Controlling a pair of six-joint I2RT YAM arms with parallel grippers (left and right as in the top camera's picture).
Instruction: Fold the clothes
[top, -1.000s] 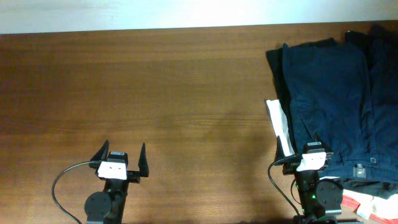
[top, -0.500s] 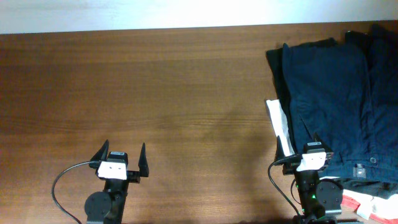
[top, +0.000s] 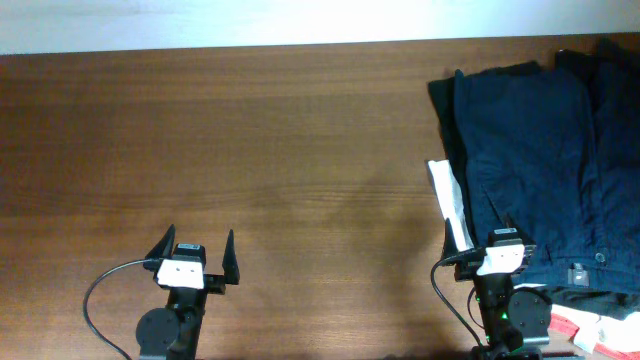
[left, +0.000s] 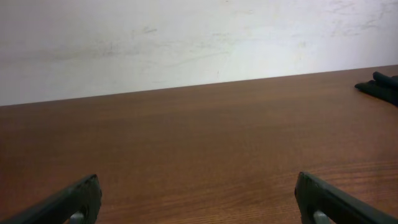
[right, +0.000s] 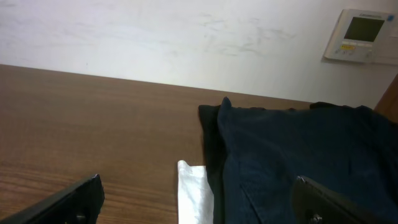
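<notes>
The clothes lie in a heap at the right side of the table. A navy-blue shorts-like piece (top: 535, 150) with seams and a waistband button lies on top, with black fabric (top: 441, 110) under its left edge. It also shows in the right wrist view (right: 292, 155). My right gripper (top: 487, 240) is open and empty at the pile's near left corner (right: 199, 205). My left gripper (top: 195, 248) is open and empty over bare wood at the front left (left: 196, 202), far from the clothes.
A white folded piece (top: 450, 205) sticks out from under the pile's left edge, seen also in the right wrist view (right: 194, 193). White and red items (top: 590, 325) lie at the front right corner. A wall panel (right: 362, 35) hangs behind the wooden table (top: 250, 150).
</notes>
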